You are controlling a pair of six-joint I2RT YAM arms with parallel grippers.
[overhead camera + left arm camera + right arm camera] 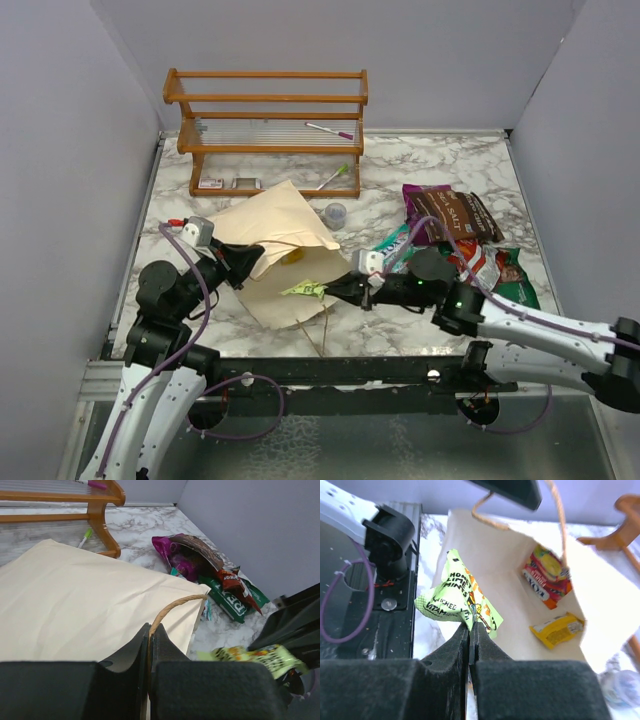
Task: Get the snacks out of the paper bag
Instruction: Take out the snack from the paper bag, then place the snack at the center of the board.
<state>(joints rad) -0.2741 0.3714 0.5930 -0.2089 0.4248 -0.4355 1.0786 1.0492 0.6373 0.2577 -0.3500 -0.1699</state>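
Table (400,190): marble top. Paper bag (270,225) lies on its side, held open by the handle, mouth facing the right pincer (469,627), just ahead of its tips. Loose snacks (455,225) piled on the table to the right pincer's right, apart from the bag. Right pincer clamped on a lime-green packet (462,600) at the bag mouth. Beyond its tips, inside the bag: red-orange packet (547,577), yellow packet (556,628). Left pincer (150,630) closed on the string handle (172,607).

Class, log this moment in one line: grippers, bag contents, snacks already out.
left gripper: shut on string handle | right gripper: shut on lime-green packet | in paper bag: red packet, yellow packet | out: packet pile
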